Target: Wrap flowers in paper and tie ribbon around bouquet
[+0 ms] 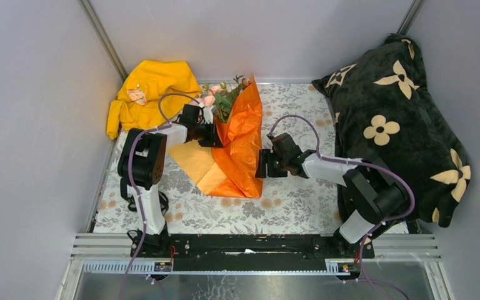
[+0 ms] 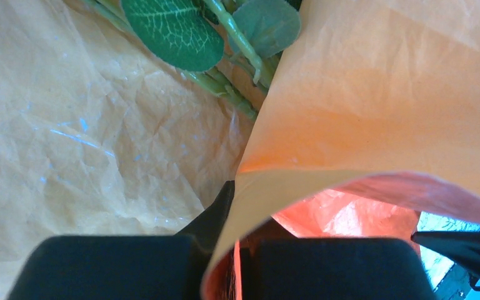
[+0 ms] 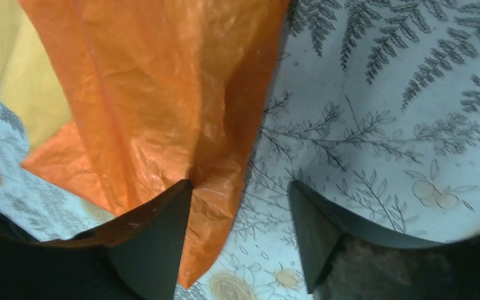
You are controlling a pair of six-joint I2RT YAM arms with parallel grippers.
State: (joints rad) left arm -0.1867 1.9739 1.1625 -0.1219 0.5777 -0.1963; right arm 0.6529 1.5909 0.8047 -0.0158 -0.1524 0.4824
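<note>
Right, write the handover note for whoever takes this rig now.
Left hand: shut on a folded edge of the paper, close to the stems.
Right hand: open at the paper's right side, holding nothing.
Flowers: lying in the paper, heads poking out at the far end.
Done: paper partly folded up over the stems.
To do: finish the wrap, then tie the ribbon; no ribbon is in view.

The paper (image 1: 244,147) is orange, the flowers (image 1: 210,97) pink, the tablecloth (image 1: 300,201) fern-printed
</note>
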